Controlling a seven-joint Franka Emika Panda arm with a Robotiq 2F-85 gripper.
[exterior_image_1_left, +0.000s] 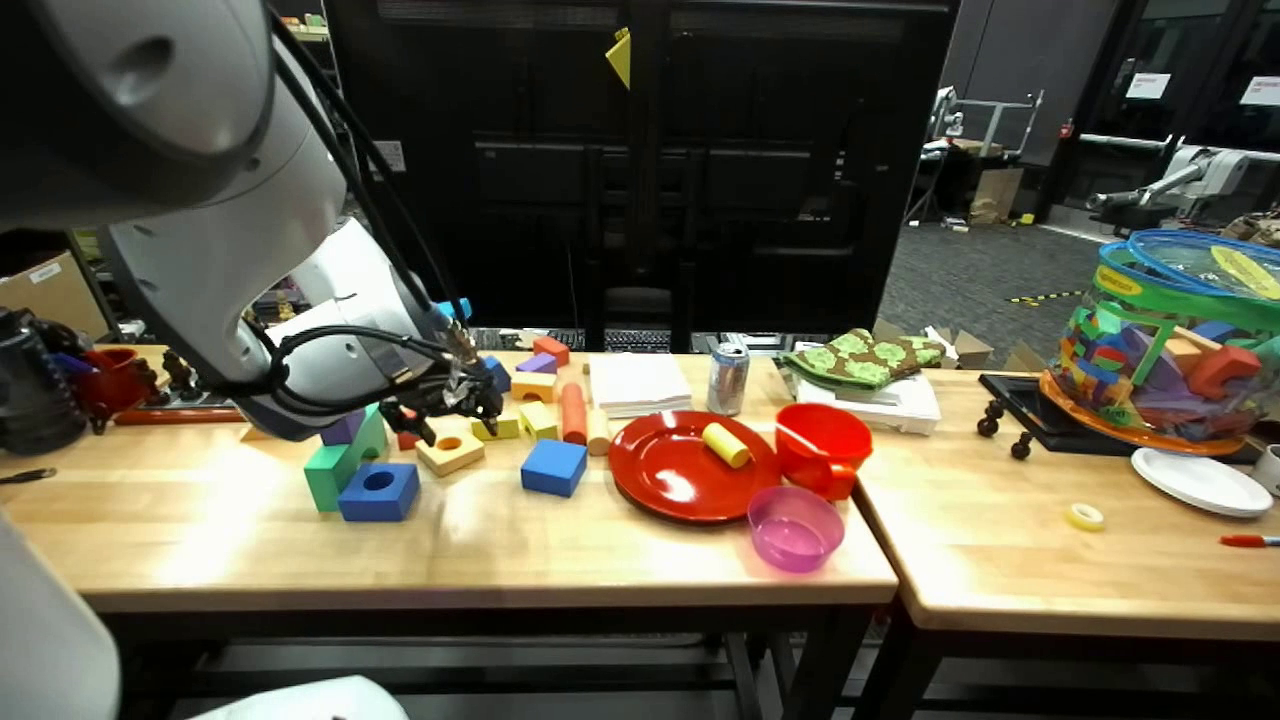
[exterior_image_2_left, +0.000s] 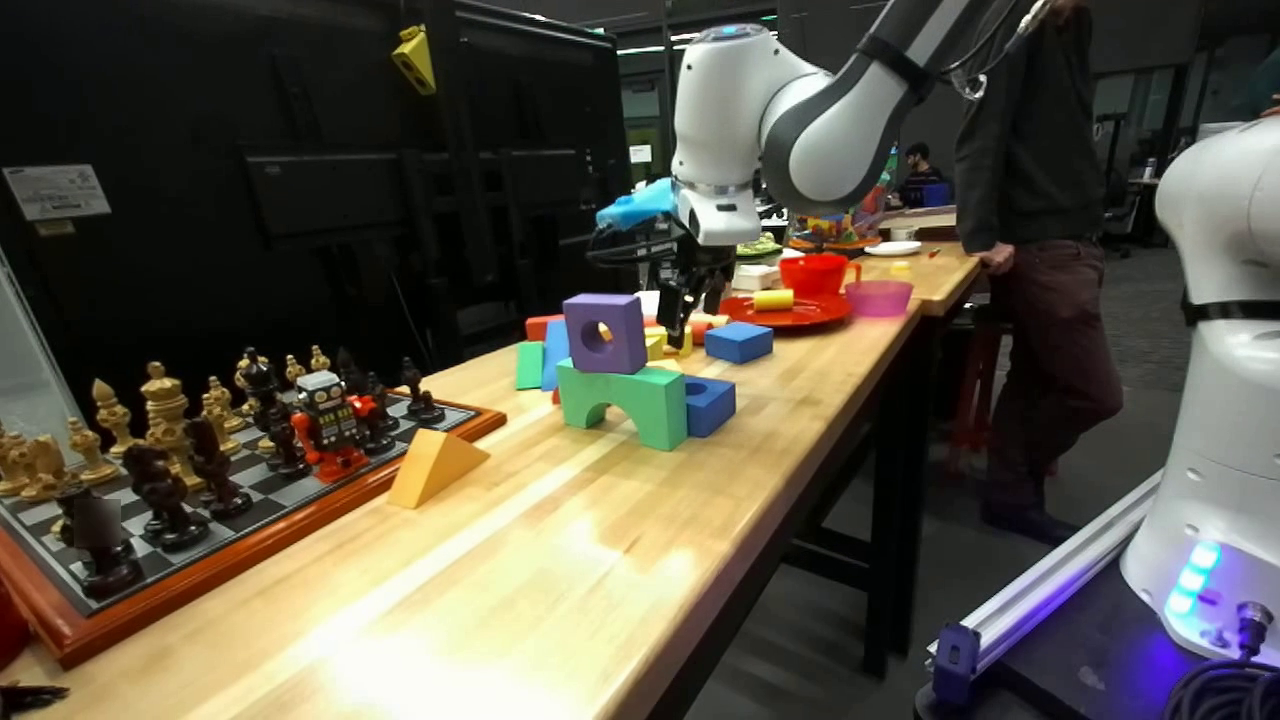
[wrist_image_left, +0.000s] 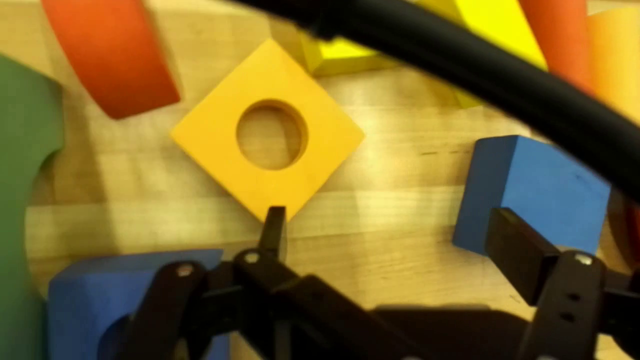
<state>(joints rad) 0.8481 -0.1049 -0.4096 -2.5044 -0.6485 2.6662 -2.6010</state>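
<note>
My gripper (wrist_image_left: 387, 220) is open and empty above the wooden table, among foam blocks; it shows in both exterior views (exterior_image_1_left: 459, 428) (exterior_image_2_left: 682, 325). In the wrist view its left finger overlaps the near corner of a yellow-orange square block with a round hole (wrist_image_left: 210, 135). Its right finger overlaps a plain blue block (wrist_image_left: 560, 190); contact with either cannot be told. A blue block with a hole (exterior_image_1_left: 380, 503) lies beside a green arch (exterior_image_2_left: 625, 392). A purple block with a hole (exterior_image_2_left: 632, 335) stands on the arch. A red-orange block (wrist_image_left: 115, 60) lies near the square block.
A red plate (exterior_image_1_left: 655, 490) bears a yellow cylinder (exterior_image_1_left: 726, 445). A red cup (exterior_image_1_left: 815, 440), a pink bowl (exterior_image_1_left: 795, 530) and a can (exterior_image_1_left: 728, 380) stand near it. A chessboard (exterior_image_2_left: 300, 540) with pieces and a wedge block (exterior_image_2_left: 435, 468) lie at the opposite end.
</note>
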